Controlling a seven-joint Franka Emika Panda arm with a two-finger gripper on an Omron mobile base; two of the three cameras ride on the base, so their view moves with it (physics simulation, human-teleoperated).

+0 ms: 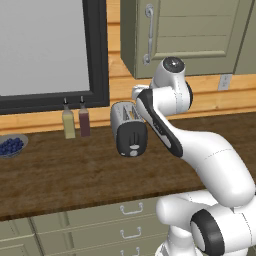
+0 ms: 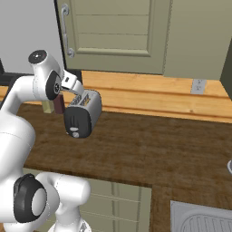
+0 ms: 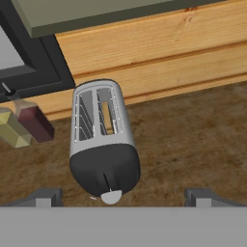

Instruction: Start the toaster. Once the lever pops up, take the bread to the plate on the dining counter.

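Observation:
The silver toaster (image 3: 99,130) stands on the wood counter by the back wall, its black end panel (image 3: 106,169) towards me. A tan slice of bread (image 3: 107,118) sits down in one of its two slots. My gripper (image 3: 124,197) hangs above the toaster's black end, open, with its two fingertips (image 3: 46,197) wide apart and nothing between them. In the base views the toaster (image 1: 129,131) (image 2: 83,113) lies just under my hand. The plate and the dining counter are out of view.
Two bottles, yellow (image 1: 69,124) and dark red (image 1: 84,121), stand left of the toaster. A bowl of blueberries (image 1: 11,145) sits at the far left. A wall cabinet (image 2: 113,31) hangs overhead. A sink (image 2: 204,219) lies at the right front.

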